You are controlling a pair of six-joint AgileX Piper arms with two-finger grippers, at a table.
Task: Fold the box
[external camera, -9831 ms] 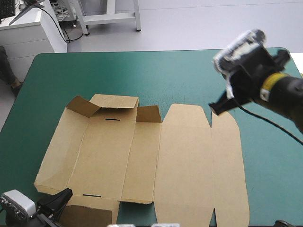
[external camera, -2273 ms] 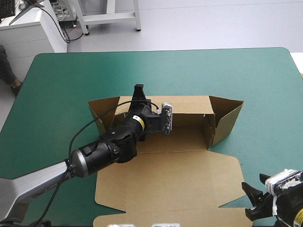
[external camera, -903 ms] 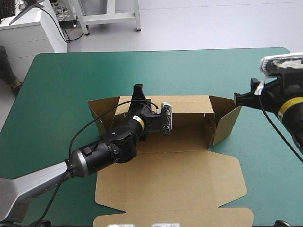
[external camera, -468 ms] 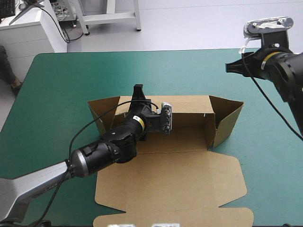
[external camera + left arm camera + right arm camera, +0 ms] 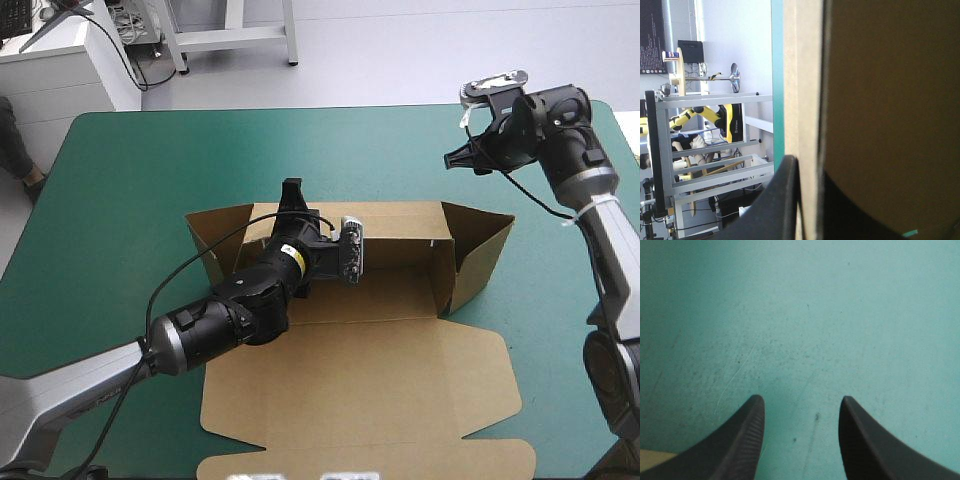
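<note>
Brown board, likely light and stiff, bending only at creases: the box lies mid-way across the desk, far wall up. Your left claw pinches that wall's top edge; your right claw hangs wide open beyond it. Grip the right end flap by its free edge.

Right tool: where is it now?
High view: the right tool hangs open over the bare teal-green cover at the table's far right, beyond the raised right end of the box, not touching it.
</note>
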